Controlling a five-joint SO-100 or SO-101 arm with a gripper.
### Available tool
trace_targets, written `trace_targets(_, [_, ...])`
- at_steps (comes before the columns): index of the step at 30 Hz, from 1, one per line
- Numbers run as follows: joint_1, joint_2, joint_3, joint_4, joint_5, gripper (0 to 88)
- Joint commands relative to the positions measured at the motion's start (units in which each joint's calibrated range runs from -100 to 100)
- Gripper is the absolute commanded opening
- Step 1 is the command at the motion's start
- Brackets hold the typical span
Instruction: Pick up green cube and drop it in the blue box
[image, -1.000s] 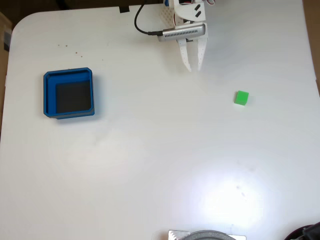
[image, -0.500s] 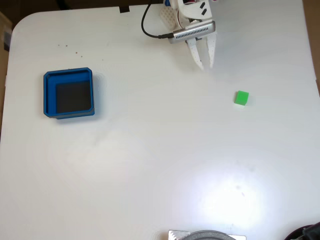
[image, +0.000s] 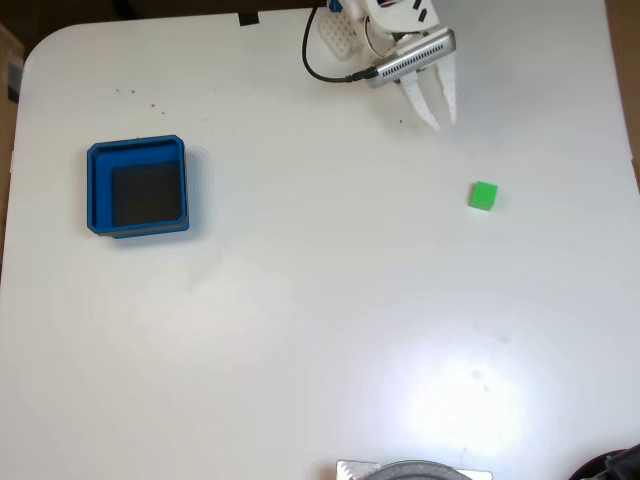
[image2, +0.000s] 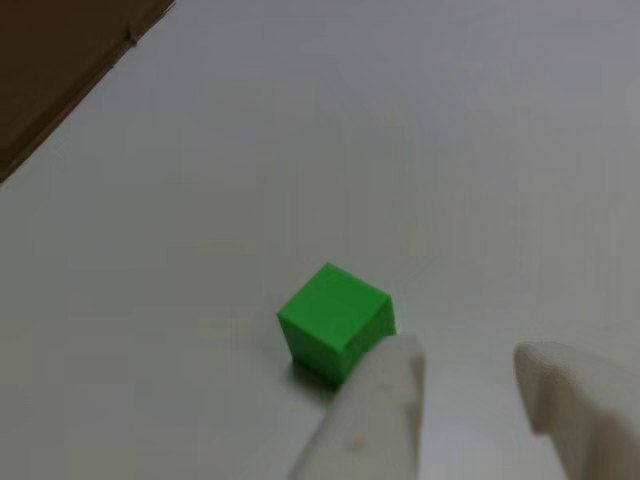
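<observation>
Arm swinging right toward the cube

The gripper (image: 437, 122) has moved right, fingers slightly parted and empty, nearing the green cube (image: 483, 196) (blue box (image: 96, 187) sits far left).

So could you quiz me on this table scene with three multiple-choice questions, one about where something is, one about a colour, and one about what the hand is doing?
1. In the fixed view, where does the cube sit relative to the box?
A. Inside it
B. Far to its right
C. Touching its wall

2. What colour is the box's floor?
A. Black
B. Green
C. White

3. What is the hand holding?
A. The cube
B. The box
C. Nothing

Answers:
1. B, the cube lies alone on the white table, well right of the box.
2. A, blue walls frame a dark black floor.
3. C, the hand sits near the table's top edge, apart from the cube, with nothing between its fingers.
</observation>
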Motion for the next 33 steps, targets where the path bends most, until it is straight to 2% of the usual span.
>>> trace_targets(1, [-0.7, 1.1, 0.0, -0.8, -0.1, 2.5])
trace_targets(13, [-0.8, 19.5, -12.5, -1.0, 0.1, 2.5])
trace_targets(33, [-1.2, 55.3, -47.6, -0.7, 0.3, 2.6])
